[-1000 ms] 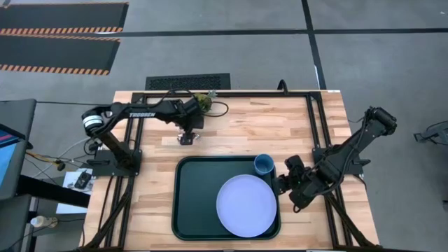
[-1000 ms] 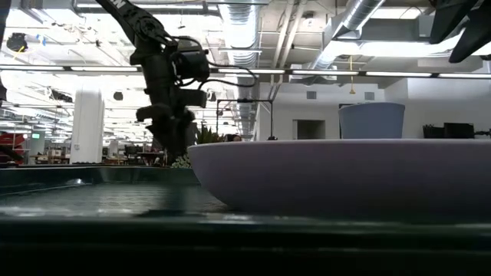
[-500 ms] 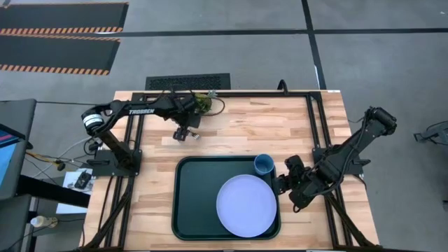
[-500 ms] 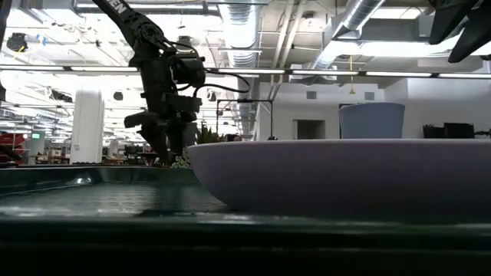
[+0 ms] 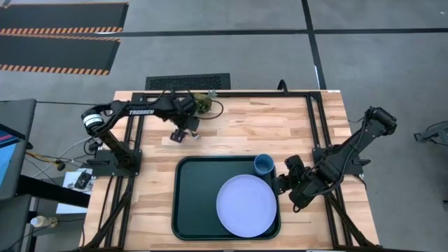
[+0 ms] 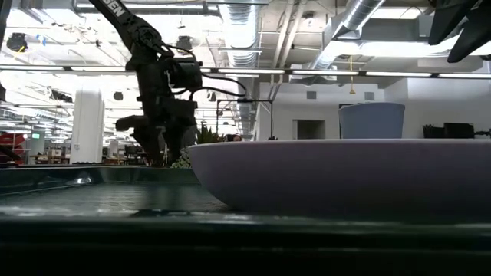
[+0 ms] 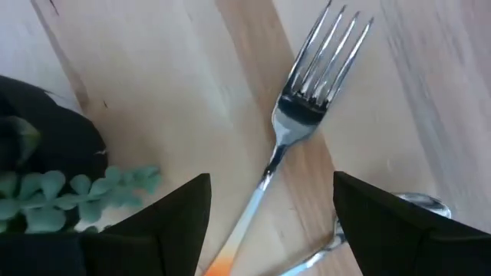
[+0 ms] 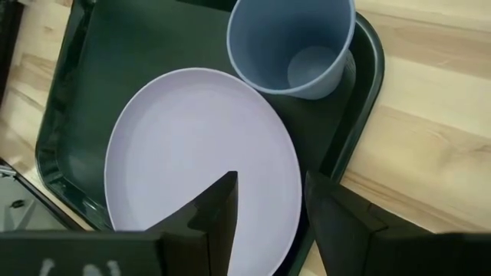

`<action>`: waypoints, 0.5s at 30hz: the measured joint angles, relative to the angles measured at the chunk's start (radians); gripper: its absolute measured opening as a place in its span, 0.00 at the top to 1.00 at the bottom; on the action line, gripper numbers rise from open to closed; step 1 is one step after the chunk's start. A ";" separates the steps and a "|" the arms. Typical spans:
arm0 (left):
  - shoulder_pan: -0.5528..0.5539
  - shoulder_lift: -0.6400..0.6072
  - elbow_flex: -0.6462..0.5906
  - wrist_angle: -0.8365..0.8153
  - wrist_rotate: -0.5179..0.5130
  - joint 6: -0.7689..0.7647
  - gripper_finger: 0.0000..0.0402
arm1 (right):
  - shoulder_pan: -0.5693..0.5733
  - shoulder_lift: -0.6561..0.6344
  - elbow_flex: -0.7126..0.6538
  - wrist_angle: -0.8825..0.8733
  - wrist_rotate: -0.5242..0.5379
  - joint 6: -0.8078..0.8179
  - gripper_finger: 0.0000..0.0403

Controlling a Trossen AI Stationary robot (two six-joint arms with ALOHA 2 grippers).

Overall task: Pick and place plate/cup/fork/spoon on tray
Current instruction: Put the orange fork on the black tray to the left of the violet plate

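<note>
A pale wooden counter (image 5: 238,126) of joined planks sits inside a black metal frame (image 5: 316,119). A small green leafy sprig (image 5: 205,102) lies near its far edge, with a black cable (image 5: 218,108) looping just beside it. On the grey floor beyond are a dark vent grate (image 5: 187,81) and black mats edged with orange stripes (image 5: 59,33).

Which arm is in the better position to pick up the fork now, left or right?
Left. The left gripper hangs open right over the fork, which lies on the table. The right gripper waits beside the tray, far from it.
</note>
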 joint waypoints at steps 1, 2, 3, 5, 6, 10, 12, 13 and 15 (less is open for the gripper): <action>0.000 0.000 -0.008 0.014 0.000 -0.004 0.36 | 0.000 0.000 0.000 -0.001 0.001 0.000 0.56; 0.001 0.000 -0.017 0.031 -0.001 -0.010 0.36 | 0.000 0.000 0.000 -0.002 0.002 0.000 0.56; 0.001 0.000 -0.023 0.043 -0.001 -0.012 0.36 | 0.000 0.000 0.000 -0.003 0.002 0.000 0.56; 0.001 0.000 -0.036 0.066 -0.001 -0.007 0.36 | 0.000 0.000 0.000 -0.004 0.002 0.000 0.56; 0.001 0.000 -0.042 0.073 -0.001 0.000 0.36 | 0.000 0.000 0.000 -0.004 0.002 0.000 0.56; 0.001 0.000 -0.056 0.081 -0.001 0.032 0.36 | 0.000 0.000 0.000 -0.003 0.002 0.000 0.56; 0.008 0.000 -0.058 0.085 0.000 0.054 0.36 | 0.000 0.000 0.000 -0.001 0.002 0.000 0.57; 0.012 0.000 -0.058 0.088 0.001 0.063 0.36 | 0.000 0.000 0.000 0.000 0.002 0.000 0.57; 0.020 0.004 -0.058 0.105 0.008 0.075 0.36 | 0.000 0.000 0.000 0.001 0.002 0.001 0.57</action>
